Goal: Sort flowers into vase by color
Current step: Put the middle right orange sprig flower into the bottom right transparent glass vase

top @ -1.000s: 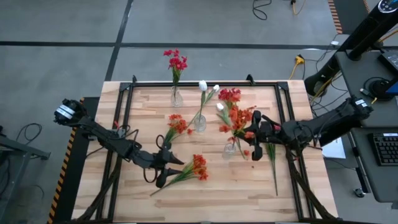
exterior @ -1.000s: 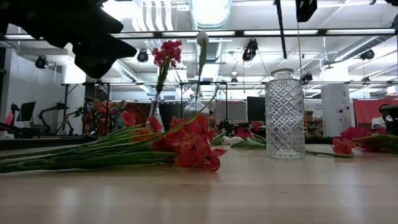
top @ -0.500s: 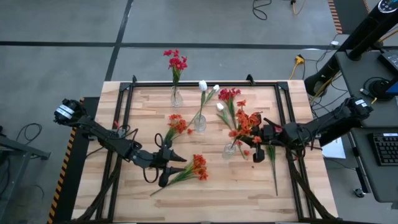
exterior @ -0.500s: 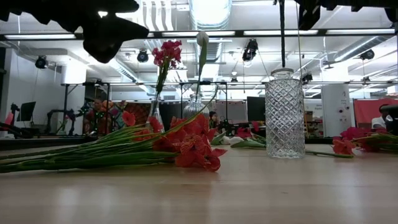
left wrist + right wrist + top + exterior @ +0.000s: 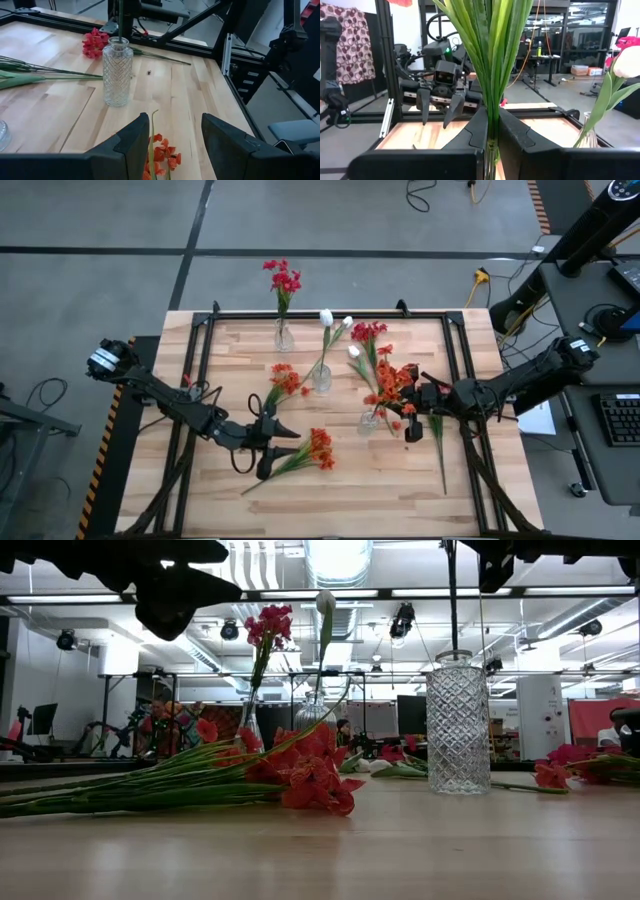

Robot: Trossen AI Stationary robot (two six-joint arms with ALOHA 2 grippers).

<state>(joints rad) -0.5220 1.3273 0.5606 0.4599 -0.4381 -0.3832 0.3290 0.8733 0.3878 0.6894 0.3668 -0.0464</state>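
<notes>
— What is laid out on the wooden table (image 5: pixel 330 490)?
— An orange-red stem (image 5: pixel 300 457) is seen lying under the parted left gripper (image 5: pixel 277 448). An orange-red bunch (image 5: pixel 392 380) is clamped upright by the right gripper (image 5: pixel 412 415), over the cut-glass vase (image 5: pixel 369 420).

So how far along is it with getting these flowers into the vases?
Partly done. A crimson stem stands in the far vase and a white bud in the middle vase. In hand: the right gripper, shut on an orange-red stem, holds it over the cut-glass vase. Left: the orange-red flowers under the open left gripper, plus other stems lying on the table.
</notes>
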